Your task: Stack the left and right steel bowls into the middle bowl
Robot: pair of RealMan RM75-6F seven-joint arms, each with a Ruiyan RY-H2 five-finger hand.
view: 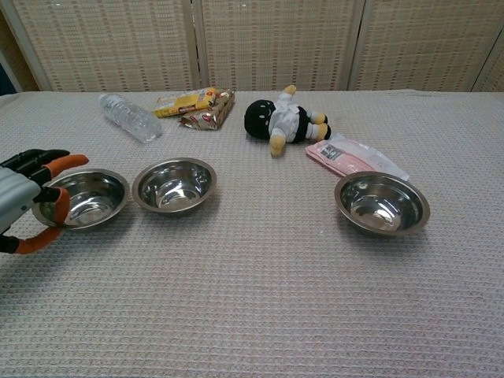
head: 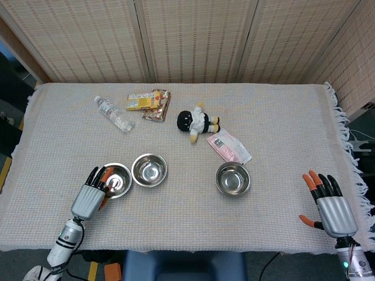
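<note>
Three steel bowls stand in a row on the woven cloth. My left hand (head: 89,198) (view: 19,198) grips the left bowl (head: 119,180) (view: 93,197) by its left rim, fingers over the edge and thumb under the near side. That bowl sits right beside the middle bowl (head: 149,170) (view: 174,184), their rims almost touching. The right bowl (head: 232,178) (view: 382,203) stands alone further right. My right hand (head: 330,205) rests near the table's right front corner with fingers spread, holding nothing and far from the right bowl; the chest view does not show it.
Behind the bowls lie a plastic bottle (head: 113,113) (view: 129,117), snack packets (head: 147,102) (view: 195,105), a black-and-white plush doll (head: 197,122) (view: 280,120) and a pink packet (head: 228,146) (view: 354,159). The cloth's fringed edge (head: 351,146) runs down the right side.
</note>
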